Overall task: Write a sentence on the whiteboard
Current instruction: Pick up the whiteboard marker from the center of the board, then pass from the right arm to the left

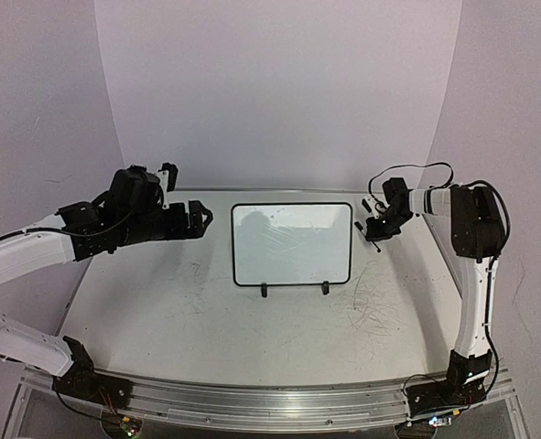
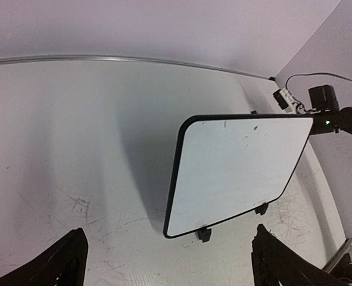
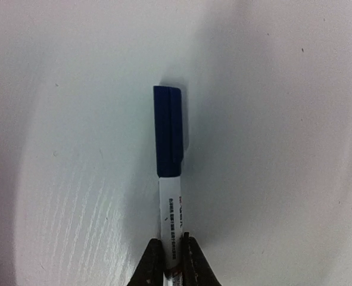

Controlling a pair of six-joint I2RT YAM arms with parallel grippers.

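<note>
The right gripper (image 3: 170, 253) is clenched on a white marker with a blue cap (image 3: 168, 128), cap pointing away from it; the black-framed white whiteboard (image 1: 291, 242) stands just to its left, ahead of the spread-open left gripper (image 1: 201, 220)

Lower end of the marker (image 3: 170, 196) cut off at the bottom edge inside the right gripper (image 3: 171, 247), barrel print too small to read, left gripper (image 2: 168, 250) finger bases cropped below.

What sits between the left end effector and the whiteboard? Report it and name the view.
Only bare, scuffed table: in the top external view an open gap separates the left end effector from the whiteboard. The left wrist view agrees.
</note>
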